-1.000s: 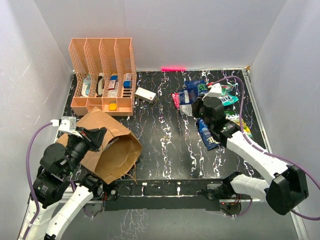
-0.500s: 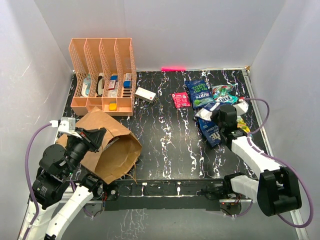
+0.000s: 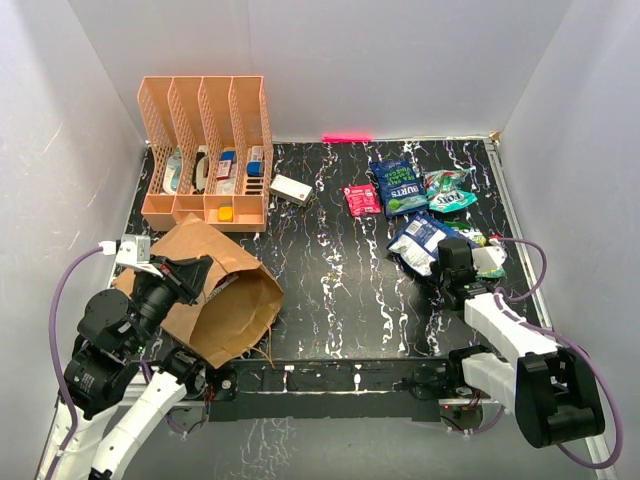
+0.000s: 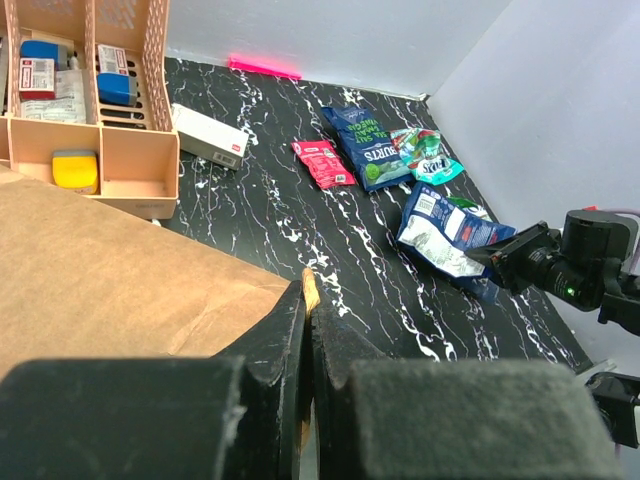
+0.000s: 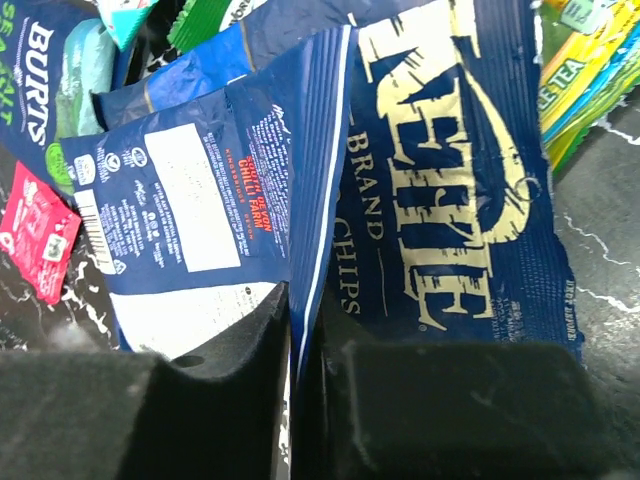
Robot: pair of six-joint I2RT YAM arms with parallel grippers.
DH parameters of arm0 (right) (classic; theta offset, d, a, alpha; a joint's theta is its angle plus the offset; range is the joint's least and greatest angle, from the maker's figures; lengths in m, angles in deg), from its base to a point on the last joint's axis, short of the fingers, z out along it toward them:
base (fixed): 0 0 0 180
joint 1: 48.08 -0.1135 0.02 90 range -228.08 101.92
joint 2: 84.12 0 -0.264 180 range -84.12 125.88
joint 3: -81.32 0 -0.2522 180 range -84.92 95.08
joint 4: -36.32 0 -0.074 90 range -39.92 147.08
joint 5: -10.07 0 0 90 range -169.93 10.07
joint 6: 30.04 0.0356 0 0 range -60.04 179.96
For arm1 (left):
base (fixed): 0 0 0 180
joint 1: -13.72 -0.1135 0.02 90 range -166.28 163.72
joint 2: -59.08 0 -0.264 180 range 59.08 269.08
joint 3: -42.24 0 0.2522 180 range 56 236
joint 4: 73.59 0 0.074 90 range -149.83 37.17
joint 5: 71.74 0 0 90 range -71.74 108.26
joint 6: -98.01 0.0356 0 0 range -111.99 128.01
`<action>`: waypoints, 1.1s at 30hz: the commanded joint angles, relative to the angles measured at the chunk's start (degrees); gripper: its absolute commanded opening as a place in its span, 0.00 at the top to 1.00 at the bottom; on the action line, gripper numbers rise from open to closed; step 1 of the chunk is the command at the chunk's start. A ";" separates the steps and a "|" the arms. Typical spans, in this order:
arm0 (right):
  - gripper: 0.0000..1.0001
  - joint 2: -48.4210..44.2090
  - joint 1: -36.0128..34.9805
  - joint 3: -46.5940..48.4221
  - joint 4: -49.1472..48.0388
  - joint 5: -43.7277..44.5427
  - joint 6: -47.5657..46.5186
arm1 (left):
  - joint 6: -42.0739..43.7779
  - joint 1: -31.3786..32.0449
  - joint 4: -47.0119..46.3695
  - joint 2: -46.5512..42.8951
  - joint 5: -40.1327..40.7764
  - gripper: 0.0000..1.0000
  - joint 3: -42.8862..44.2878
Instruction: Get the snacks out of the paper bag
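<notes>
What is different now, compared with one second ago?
The right gripper, shut on a blue bag, drew back toward its base and to the right, dragging the bag along. The snacks it covered now show. The left gripper, shut on the paper bag, the rack and the white box stayed put.
</notes>
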 commanded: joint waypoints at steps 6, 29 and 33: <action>0.48 -2.55 0.77 1.72 -0.63 4.63 -5.33 | 0.05 0.19 -0.74 -0.46 0.07 1.00 0.48; 0.15 -16.66 0.85 9.79 0.97 -15.50 -29.28 | -1.24 0.21 -2.05 0.40 -1.63 1.00 -0.26; 0.14 -18.49 0.83 7.40 -2.52 -20.09 -27.69 | -1.36 0.18 -2.00 0.72 -1.59 1.00 0.30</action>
